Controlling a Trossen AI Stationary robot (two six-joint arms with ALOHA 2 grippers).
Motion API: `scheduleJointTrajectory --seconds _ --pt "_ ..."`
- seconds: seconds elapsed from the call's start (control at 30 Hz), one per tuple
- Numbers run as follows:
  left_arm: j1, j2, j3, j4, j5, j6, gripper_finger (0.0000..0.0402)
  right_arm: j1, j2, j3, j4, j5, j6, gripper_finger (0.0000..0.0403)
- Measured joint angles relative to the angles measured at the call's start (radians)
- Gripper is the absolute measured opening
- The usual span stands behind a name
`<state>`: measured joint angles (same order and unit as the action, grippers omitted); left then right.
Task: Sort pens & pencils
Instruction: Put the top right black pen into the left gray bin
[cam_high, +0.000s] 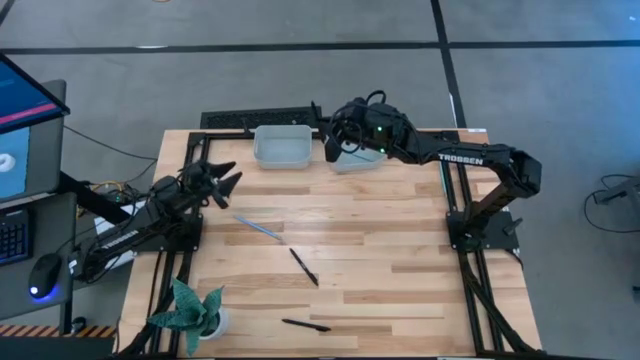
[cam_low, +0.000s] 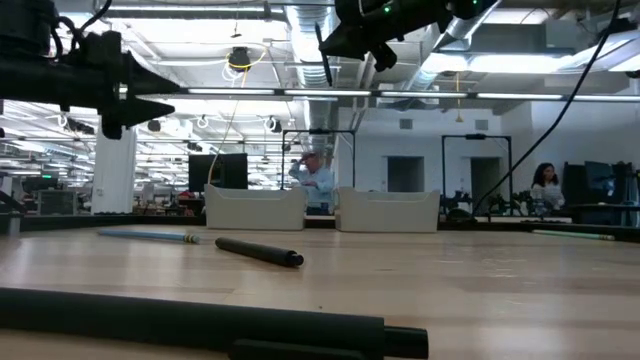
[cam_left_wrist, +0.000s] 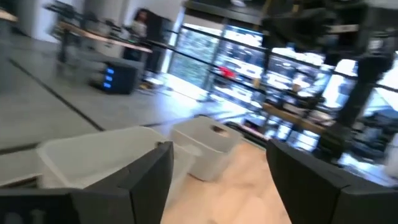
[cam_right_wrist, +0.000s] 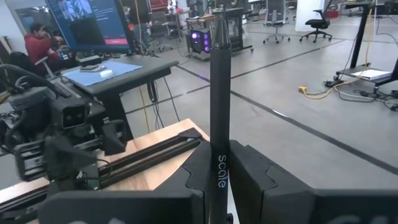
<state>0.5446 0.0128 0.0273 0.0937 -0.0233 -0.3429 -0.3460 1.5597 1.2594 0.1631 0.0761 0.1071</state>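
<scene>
From overhead we look straight down on the pale wooden surface (cam_high: 340, 240); level with it, we face the room. Both views share two white plastic bins (cam_low: 255, 208).

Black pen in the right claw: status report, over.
Right claw shut on black pen, above right bin. Left claw open, empty. Four sticks left on table. Nothing in the way.

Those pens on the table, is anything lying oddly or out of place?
Four still lie loose on the table, each at its own angle: a pale blue one, a black one mid-table, another black one near the front edge, a green one at the right. The right gripper holds a black pen upright over the bins.
</scene>
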Motion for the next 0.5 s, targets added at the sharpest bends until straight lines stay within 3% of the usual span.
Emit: scheduleJointTrajectory --seconds 0.33,0.5 --pt "0.000 0.000 0.001 0.002 0.118 -0.175 0.0259 0.010 0.000 0.000 -0.006 0.000 0.033 0.0066" --pt "0.000 0.000 0.002 0.003 0.043 -0.168 0.0259 0.028 0.000 0.000 -0.006 0.000 0.033 0.0066"
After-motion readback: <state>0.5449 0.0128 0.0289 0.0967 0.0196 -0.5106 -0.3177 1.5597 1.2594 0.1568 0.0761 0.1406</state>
